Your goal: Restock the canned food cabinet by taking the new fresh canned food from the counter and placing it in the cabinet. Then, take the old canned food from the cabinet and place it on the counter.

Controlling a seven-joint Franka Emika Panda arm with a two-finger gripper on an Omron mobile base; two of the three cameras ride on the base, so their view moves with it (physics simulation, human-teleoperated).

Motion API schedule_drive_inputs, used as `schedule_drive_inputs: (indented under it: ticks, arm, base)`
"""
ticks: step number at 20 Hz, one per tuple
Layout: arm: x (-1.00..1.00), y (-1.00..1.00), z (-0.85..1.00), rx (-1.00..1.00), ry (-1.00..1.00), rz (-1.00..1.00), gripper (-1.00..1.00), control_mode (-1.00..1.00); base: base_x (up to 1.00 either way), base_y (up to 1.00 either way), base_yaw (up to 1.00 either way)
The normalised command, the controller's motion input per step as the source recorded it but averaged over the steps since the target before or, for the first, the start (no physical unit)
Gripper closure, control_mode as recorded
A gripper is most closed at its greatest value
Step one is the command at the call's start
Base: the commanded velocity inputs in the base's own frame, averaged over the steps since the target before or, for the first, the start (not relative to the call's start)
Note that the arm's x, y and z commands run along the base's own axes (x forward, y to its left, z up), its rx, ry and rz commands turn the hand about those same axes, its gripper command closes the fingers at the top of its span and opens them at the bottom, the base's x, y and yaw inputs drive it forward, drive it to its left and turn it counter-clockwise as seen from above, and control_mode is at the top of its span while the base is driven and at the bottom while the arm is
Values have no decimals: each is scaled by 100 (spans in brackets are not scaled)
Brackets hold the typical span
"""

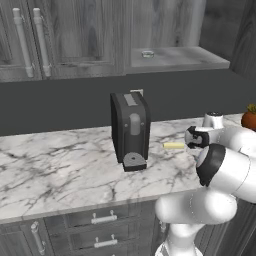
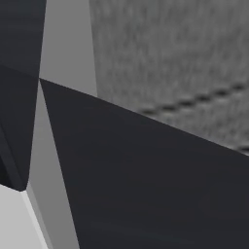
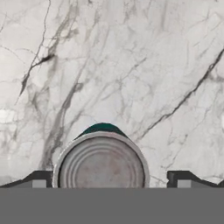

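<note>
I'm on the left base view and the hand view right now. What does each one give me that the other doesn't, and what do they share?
Left base view alone: the dark grey wood-grain wall cabinet with the low flat silvery tin on its shelf, a black coffee machine, a yellow stick-shaped item.

Hand view alone: the teal-blue upright can with a ringed silvery top, seen from above, between the gripper fingertips; a gap shows beside the other tip.

Shared: the white grey-veined marble counter.

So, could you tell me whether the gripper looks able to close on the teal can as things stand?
Probably yes: in the hand view the teal can stands upright on the counter directly between the fingertips of the gripper, with nothing beside it.
</note>
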Motion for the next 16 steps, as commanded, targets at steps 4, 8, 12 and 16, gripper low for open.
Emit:
schedule_drive_inputs:
  ticks: [4, 8, 12, 16]
  arm:
    - [22, 0, -18, -3, -6, 0, -100, -100]
    - [-1, 0, -53, -4, -5, 0, 100, -100]
    - [0, 0, -2, 0, 0, 0, 100, -100]
    - [-27, 20, 34, -7, -26, 0, 100, -100]
  base:
    - [0, 0, 0]
    - [0, 0, 0]
    - [0, 0, 0]
    - [0, 0, 0]
